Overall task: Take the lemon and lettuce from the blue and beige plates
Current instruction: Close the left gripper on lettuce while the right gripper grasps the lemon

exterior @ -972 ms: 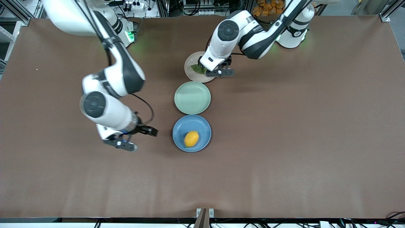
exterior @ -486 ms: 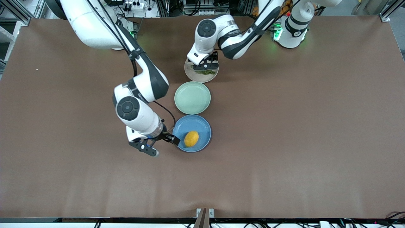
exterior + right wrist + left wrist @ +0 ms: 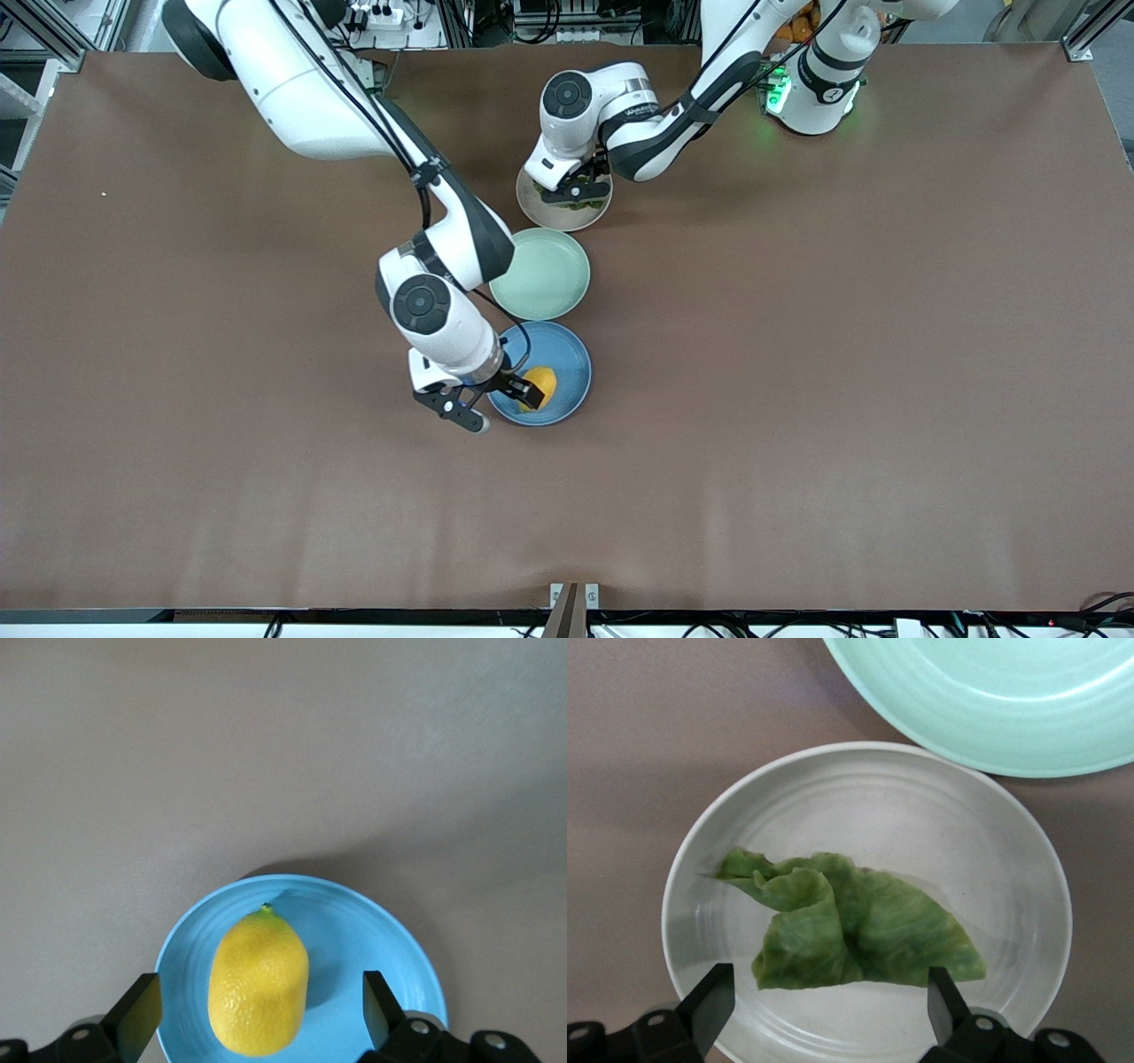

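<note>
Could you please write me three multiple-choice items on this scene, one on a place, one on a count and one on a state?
1. Where is the lemon?
A. on the green plate
B. on the blue plate
C. on the bare table

2. How many plates are on the table?
A. two
B. three
C. four

3. How do the fingers of the left gripper stand over the lettuce?
A. open, either side of it
B. shut on it
C. shut beside it

Key: 1 B, the right wrist view shows the lemon on the blue plate under the open right gripper. 2 B, the front view shows the beige plate, green plate and blue one. 3 A, both fingers stand apart around the leaf.
</note>
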### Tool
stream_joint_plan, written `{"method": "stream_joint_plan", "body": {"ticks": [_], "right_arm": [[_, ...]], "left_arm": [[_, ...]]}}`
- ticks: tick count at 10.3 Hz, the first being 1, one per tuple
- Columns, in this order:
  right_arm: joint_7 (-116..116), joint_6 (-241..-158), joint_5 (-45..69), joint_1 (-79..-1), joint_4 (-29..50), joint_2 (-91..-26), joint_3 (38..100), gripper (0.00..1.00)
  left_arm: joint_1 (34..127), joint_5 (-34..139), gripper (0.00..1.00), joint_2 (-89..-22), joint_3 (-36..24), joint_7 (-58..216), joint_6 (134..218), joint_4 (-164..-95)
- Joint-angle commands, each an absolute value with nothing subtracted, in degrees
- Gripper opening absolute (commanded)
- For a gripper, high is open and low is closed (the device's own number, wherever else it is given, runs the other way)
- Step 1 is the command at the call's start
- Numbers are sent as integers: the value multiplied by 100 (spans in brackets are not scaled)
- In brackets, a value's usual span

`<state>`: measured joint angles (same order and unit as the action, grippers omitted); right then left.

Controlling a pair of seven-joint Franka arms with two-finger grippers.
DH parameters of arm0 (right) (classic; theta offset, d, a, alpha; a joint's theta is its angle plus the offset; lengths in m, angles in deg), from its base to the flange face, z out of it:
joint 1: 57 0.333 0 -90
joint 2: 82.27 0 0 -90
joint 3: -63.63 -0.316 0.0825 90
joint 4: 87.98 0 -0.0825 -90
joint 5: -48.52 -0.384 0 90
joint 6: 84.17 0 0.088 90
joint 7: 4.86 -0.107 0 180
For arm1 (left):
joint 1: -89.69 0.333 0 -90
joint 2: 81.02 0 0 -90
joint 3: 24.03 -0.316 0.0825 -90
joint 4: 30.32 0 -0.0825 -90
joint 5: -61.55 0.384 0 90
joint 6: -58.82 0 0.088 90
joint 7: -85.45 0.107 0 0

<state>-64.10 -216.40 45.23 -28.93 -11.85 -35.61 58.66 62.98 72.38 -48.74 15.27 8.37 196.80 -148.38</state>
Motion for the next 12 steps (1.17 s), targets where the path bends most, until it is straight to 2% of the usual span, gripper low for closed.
{"method": "stream_joint_plan", "body": {"ticks": [1, 4, 5, 8, 9, 10, 11, 12], "right_arm": [[-6715, -21741, 4501, -2914, -1415, -3271, 5731, 100], [-6901, -21899, 4518, -2861, -1442, -3121, 5599, 100], [-6919, -22013, 4518, -2826, -1442, -3042, 5599, 100], [-6937, -22198, 4544, -2782, -1415, -2901, 5599, 100], [-6937, -22207, 4553, -2765, -1415, -2857, 5599, 100], [-6902, -22198, 4571, -2764, -1424, -2848, 5607, 91], [-6875, -22198, 4571, -2764, -1424, -2857, 5607, 70], [-6858, -22190, 4580, -2764, -1424, -2857, 5616, 57]], "left_arm": [[6209, 7420, 96, -4667, 1517, 600, 19882, -14774], [6174, 7726, 93, -4499, 1508, 355, 19883, -14800], [6183, 7850, 85, -4499, 1508, 266, 19883, -14818], [6200, 7851, 48, -4508, 1508, 265, 19874, -14818], [6209, 7860, 32, -4516, 1499, 266, 19874, -14809], [6209, 7860, 11, -4525, 1447, 266, 19865, -14809], [6218, 7860, 0, -4551, 1429, 266, 19857, -14809], [6270, 7860, 0, -4612, 1429, 257, 19813, -14809]]}}
